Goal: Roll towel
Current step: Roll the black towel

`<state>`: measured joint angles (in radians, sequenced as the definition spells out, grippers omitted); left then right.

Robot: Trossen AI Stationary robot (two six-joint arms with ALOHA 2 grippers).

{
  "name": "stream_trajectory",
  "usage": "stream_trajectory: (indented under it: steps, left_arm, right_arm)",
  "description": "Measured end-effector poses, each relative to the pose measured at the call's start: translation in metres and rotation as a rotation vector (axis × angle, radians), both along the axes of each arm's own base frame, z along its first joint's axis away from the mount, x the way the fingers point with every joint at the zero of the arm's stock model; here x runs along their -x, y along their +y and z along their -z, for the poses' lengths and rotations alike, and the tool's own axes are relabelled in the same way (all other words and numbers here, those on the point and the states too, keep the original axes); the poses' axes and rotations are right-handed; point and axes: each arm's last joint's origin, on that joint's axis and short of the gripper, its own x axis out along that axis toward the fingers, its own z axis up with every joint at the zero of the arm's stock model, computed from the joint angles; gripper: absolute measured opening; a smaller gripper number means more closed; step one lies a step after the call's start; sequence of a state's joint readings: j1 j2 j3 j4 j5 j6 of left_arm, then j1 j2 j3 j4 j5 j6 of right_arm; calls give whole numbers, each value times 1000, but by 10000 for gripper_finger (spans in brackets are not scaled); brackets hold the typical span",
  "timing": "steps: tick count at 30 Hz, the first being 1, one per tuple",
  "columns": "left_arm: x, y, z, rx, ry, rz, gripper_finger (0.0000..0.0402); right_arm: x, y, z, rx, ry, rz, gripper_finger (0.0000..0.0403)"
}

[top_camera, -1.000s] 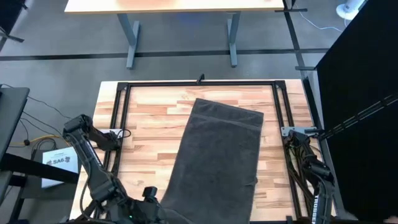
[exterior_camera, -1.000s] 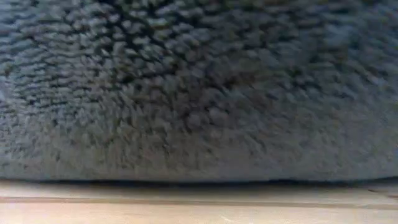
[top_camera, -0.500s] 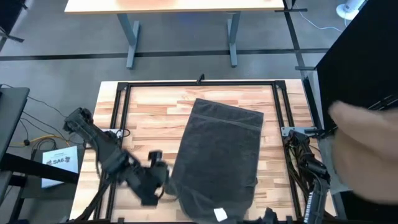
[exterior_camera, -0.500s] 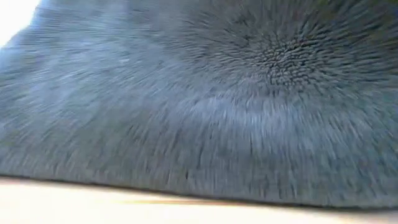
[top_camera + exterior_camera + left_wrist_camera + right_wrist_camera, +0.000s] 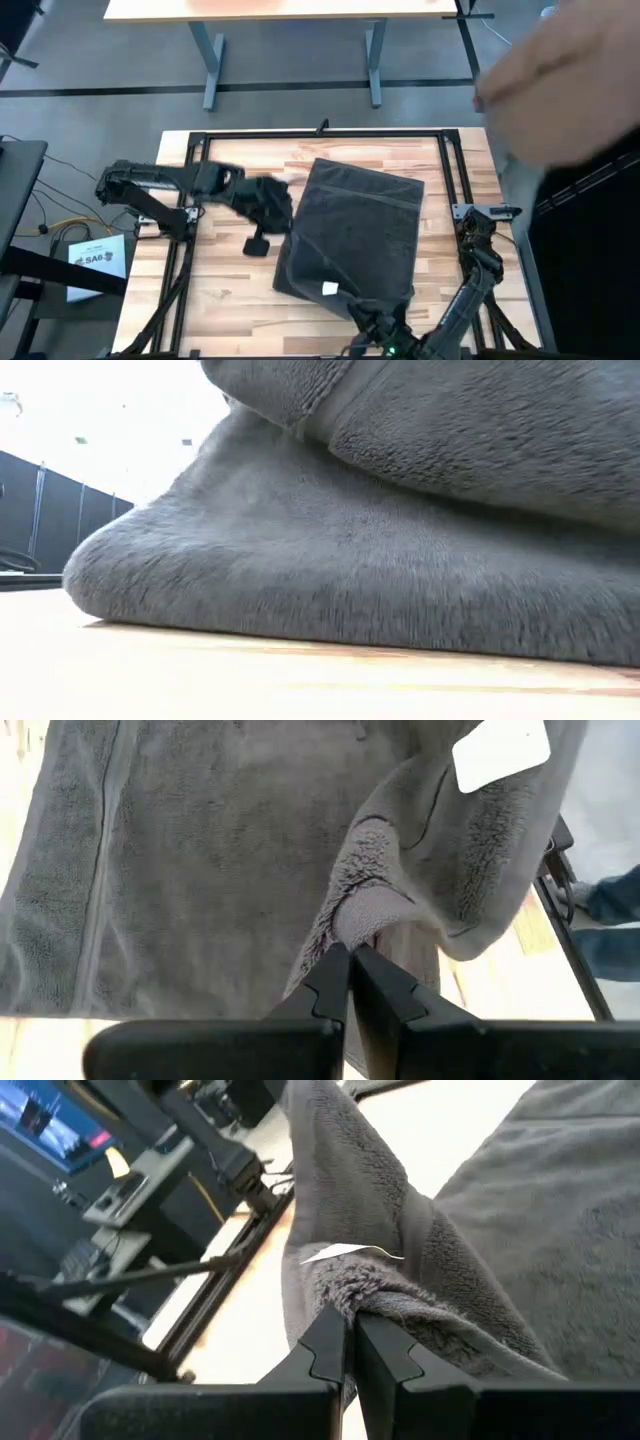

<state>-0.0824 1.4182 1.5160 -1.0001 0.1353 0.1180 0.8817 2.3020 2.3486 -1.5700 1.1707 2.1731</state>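
The dark grey towel (image 5: pixel 360 230) lies lengthwise on the wooden table (image 5: pixel 230 300). Its near end is turned over onto itself, and the white tag (image 5: pixel 328 289) faces up there. My left gripper (image 5: pixel 288 215) is at the towel's left edge and is shut on the cloth (image 5: pixel 350 952). My right gripper (image 5: pixel 372 312) is at the towel's near end and is shut on the cloth (image 5: pixel 350 1318). In the low view the towel (image 5: pixel 350 560) rests on the table in stacked layers. My left gripper pinches a bunched fold of the towel's edge (image 5: pixel 365 915) between its two fingers, coming from the table's left side. The cloth rises to the fingers and drapes slack beyond them toward the tag (image 5: pixel 500 750). My right gripper pinches a bunched fold of the towel (image 5: pixel 385 1305) between its two fingers, right beside the tag (image 5: pixel 345 1252). The cloth is raised at the fingers and falls slack to either side onto the spread towel.
A black frame (image 5: pixel 320 133) runs around the tabletop. A person's blurred hand (image 5: pixel 560 70) shows over the far right corner. Bare wood lies left of the towel (image 5: pixel 220 290) and right of it (image 5: pixel 445 250).
My left gripper has gone from the near left corner toward the far edge and the towel's left edge. My right gripper has come in at the towel's near end. The near end has been lifted and folded over toward the far edge, tag up; the far end has stayed.
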Motion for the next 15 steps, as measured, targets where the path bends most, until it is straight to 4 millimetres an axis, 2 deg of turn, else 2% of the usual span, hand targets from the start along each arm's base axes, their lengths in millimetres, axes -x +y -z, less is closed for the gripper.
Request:
stream_trajectory:
  steps: [6,15]
  left_arm:
    - [5,48,20,67,13,-16,0]
    - [2,61,45,59,15,18,0]
  right_arm:
    - [-17,-17,0,1,-1,54,0]
    - [-21,-21,-1,-1,-3,68,0]
